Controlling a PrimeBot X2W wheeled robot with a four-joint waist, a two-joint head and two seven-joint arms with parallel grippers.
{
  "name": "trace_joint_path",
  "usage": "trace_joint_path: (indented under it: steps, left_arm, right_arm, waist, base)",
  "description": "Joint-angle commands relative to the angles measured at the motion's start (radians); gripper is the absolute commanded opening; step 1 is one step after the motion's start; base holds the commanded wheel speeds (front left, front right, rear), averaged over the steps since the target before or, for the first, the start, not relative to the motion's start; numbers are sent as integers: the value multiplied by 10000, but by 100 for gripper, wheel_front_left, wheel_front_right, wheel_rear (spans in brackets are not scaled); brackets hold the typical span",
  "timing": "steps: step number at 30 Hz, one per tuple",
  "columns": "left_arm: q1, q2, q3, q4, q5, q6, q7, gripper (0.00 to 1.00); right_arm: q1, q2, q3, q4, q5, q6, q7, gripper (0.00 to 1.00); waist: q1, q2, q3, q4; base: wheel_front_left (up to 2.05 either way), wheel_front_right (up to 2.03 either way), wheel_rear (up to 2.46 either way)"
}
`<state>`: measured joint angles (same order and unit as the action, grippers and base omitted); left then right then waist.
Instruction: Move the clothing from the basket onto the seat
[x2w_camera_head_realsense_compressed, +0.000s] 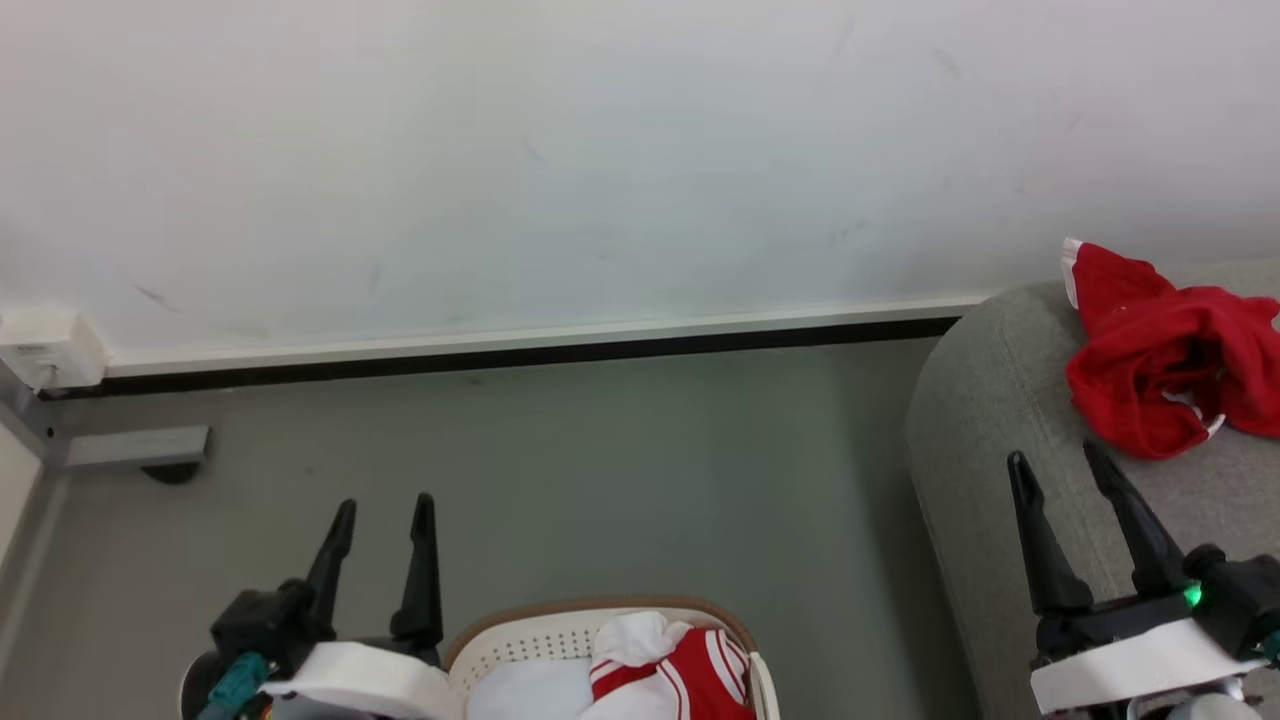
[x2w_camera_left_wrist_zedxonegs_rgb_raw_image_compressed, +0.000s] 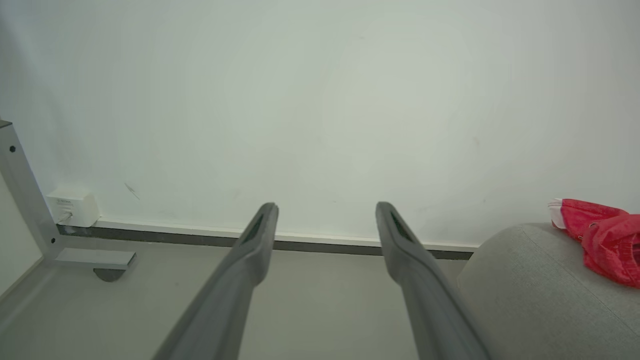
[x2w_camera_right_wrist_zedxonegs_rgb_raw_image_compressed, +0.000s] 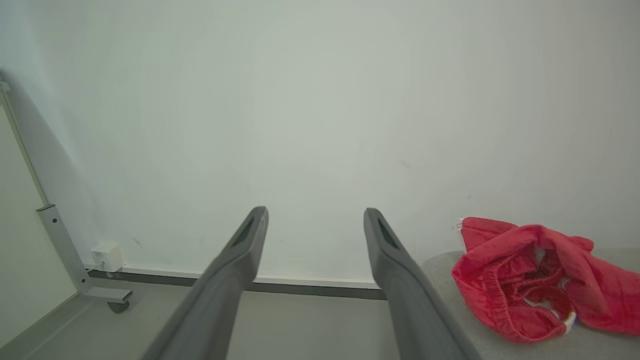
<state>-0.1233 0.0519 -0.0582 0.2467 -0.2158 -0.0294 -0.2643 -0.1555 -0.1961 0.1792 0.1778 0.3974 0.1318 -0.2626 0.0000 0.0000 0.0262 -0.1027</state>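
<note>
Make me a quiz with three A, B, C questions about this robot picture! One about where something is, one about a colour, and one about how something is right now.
1. Where does the crumpled red garment lie?
A. on a table
B. on the seat
C. in a drawer

2. What colour is the rim of the basket?
A. brown
B. blue
C. black

3. How are the left end effector and the right end effector?
A. both shut on cloth
B. both open and empty
C. one holds the basket

Answers:
1 B, it sits bunched on the grey seat.
2 A, a brown band tops the white perforated wall.
3 B, each one's jaws stand apart with nothing between them.
</note>
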Motion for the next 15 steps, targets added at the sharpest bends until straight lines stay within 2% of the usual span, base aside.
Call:
trace_joint_path:
  steps: [1,8,15]
  left_arm:
    - [-307,23,-46,21,85,-51,-3,100]
    - [-1247,19,-392,383,427,-184,-3,100]
    - [-2504,21,-998,1608,674,-348,55,100]
  right_arm:
    - [-341,-122,25,-65,88,-23,-30,100]
    - [-1610,-13,-39,-251,166,-22,-28,100]
    - [-2938,86,-225,-479,278,-22,-28,100]
  waist:
    - [0,0,395,-136]
    - [0,0,1708,-444]
    - [0,0,3179,-670]
  base:
    - [0,0,0]
    - [0,0,0]
    - [0,0,0]
